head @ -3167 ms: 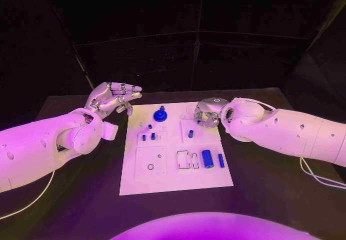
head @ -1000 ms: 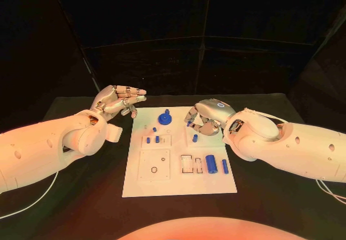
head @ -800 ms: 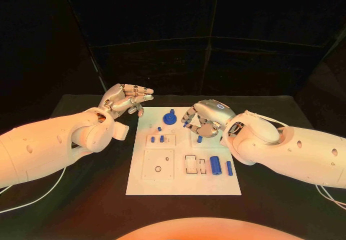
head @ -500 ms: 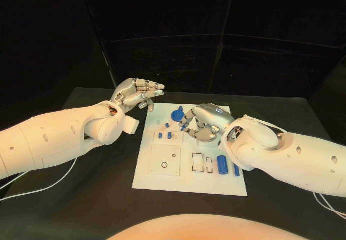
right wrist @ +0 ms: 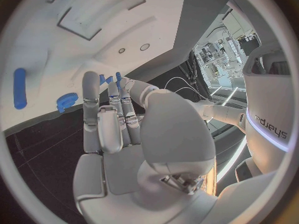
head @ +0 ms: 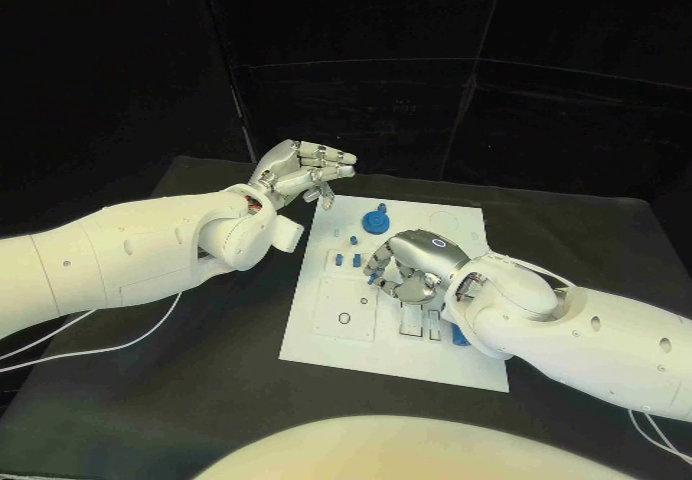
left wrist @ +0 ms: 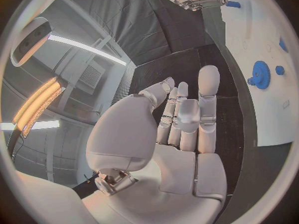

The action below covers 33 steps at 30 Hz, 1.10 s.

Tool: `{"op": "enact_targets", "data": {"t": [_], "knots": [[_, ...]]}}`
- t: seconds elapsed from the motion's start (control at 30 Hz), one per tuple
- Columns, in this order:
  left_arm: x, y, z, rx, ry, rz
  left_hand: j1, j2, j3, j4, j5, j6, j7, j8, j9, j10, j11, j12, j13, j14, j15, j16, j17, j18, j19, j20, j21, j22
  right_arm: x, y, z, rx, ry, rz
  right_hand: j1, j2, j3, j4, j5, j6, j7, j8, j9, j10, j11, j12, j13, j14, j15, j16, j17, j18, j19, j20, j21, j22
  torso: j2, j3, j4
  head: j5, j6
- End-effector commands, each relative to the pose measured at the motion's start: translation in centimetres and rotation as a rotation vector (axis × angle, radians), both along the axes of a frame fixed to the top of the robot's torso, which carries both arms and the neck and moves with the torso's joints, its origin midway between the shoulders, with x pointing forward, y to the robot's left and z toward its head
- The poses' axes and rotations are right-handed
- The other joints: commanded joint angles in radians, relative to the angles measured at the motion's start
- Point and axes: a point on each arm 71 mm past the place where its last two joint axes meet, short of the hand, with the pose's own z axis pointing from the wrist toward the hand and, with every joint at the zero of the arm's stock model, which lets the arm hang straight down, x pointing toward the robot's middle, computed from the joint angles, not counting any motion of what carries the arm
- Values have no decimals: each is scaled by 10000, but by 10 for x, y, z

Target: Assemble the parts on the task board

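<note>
My right hand (head: 408, 268) hovers curled, holding a small blue peg, over the white plastic task board (head: 329, 335); left hand (head: 299, 172) raised at 11 o'clock, fingers apart, empty.

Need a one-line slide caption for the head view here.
Right hand hovers low over the middle of the white task board, holding a small blue peg, while the left hand is raised beyond the board's far-left corner.
</note>
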Motion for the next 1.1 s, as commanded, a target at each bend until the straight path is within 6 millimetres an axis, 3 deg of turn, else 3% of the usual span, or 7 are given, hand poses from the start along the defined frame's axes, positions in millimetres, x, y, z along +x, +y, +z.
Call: {"op": "enact_targets", "data": {"t": [0.03,0.33,0.43,0.7,1.1], "knots": [[0,-2,3,-173,-172,5,5,21,19,1,23,-40,11,-17,2,-83,-1,27,12,9,54,28,-15,34,48,-15,35,6,-3,3,-6,-484,114,331,-109,13,-65,1,47,71,33,-19,-9,35,0,-27,0,422,-69,61,14,68,-4,-31,37,13,-7,-2,-8,80,-80],[0,-4,3,-169,-156,-16,5,21,19,1,23,-40,11,-17,2,-83,-1,27,12,9,54,28,-15,34,48,-15,35,6,-4,9,-16,-679,291,510,-130,30,-82,10,34,82,30,-18,-8,41,-2,-29,0,424,-69,73,29,67,-5,-29,39,13,-9,-1,1,265,-180],[0,-5,4,-177,-159,-41,5,21,19,1,23,-40,11,-17,2,-83,-1,27,12,9,54,28,-15,34,48,-15,35,6,-6,10,-20,-752,362,573,-147,37,-96,18,35,86,30,-20,-8,43,-3,-31,-1,422,-68,69,19,67,-6,-28,40,13,-11,-12,12,287,-203],[0,-6,5,-186,-151,-78,3,15,15,-1,21,-44,15,-13,2,-89,2,37,14,5,55,25,-27,40,39,-14,7,-18,-7,13,-25,-801,422,671,-147,37,-96,18,35,86,30,-20,-8,43,-3,-31,-1,422,-68,69,19,67,-6,-28,40,13,-9,10,-4,345,-221],[1,-7,4,-177,-108,-107,3,15,15,-1,21,-44,15,-13,2,-89,2,37,14,5,55,25,-27,40,39,-14,7,-18,-7,16,-27,-796,439,725,-164,47,-109,26,39,90,27,-22,-8,44,-4,-35,-1,426,-68,88,49,67,-7,-27,40,12,-5,9,-2,387,-250]]}}
